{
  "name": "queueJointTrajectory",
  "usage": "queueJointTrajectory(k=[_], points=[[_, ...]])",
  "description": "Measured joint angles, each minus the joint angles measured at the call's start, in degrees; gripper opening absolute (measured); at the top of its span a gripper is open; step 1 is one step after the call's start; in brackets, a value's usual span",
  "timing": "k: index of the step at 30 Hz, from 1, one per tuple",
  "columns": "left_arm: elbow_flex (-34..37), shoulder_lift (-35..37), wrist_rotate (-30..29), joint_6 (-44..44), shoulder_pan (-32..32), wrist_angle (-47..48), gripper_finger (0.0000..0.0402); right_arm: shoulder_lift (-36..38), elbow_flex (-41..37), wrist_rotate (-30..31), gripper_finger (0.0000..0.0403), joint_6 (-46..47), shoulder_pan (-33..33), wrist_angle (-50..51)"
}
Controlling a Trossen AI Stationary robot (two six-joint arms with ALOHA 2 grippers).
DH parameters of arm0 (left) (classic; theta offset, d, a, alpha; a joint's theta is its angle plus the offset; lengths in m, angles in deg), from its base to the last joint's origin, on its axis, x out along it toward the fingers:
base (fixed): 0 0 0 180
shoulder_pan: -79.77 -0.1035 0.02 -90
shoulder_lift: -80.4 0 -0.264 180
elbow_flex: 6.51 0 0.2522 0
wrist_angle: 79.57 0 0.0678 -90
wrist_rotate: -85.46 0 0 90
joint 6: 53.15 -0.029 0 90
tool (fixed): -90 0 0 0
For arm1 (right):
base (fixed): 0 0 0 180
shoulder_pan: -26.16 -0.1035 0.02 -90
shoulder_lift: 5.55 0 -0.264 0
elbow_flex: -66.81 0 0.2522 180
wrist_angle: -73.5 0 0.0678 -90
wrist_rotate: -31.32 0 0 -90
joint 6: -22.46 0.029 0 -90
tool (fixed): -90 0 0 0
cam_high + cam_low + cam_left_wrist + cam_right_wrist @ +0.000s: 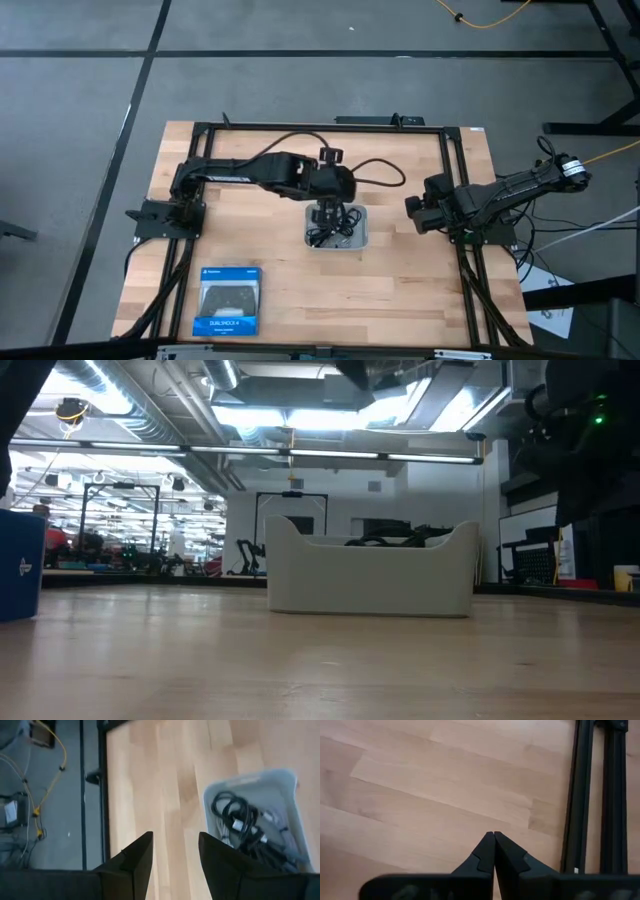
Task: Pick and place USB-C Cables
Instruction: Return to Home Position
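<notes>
— While the left pincer hangs over the desk's middle, what lies around it?
— A grey bin below it, and a controller box near a left corner.
— And the pincers?
— The left is partly open and empty above the grey bin, where the USB-C Cables lie tangled. The right pincer is closed on nothing at the right edge.

This is a robotics lab in an industrial hall. Strip lights and bare ducts hang over metal rigs. Beyond the fingers of the left gripper, yellow cable crosses grey floor.
</notes>
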Motion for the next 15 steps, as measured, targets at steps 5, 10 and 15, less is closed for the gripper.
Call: queueJointTrajectory(k=[5,10,15], points=[[-0.61,-0.05,0.10,-1.97,0.06,-5.01,0.0151,0.00,0.00,-1.53,0.0008,-0.05,0.00,-2.85],[-0.66,-0.02,3.66,4.52,-0.46,0.25,0.0151,0.00,0.00,-1.57,0.0008,-0.28,0.00,-2.97],[-0.63,0.81,9.80,13.55,-2.35,16.22,0.0151,0.00,0.00,-0.72,0.0008,-13.09,-0.79,-8.51]])
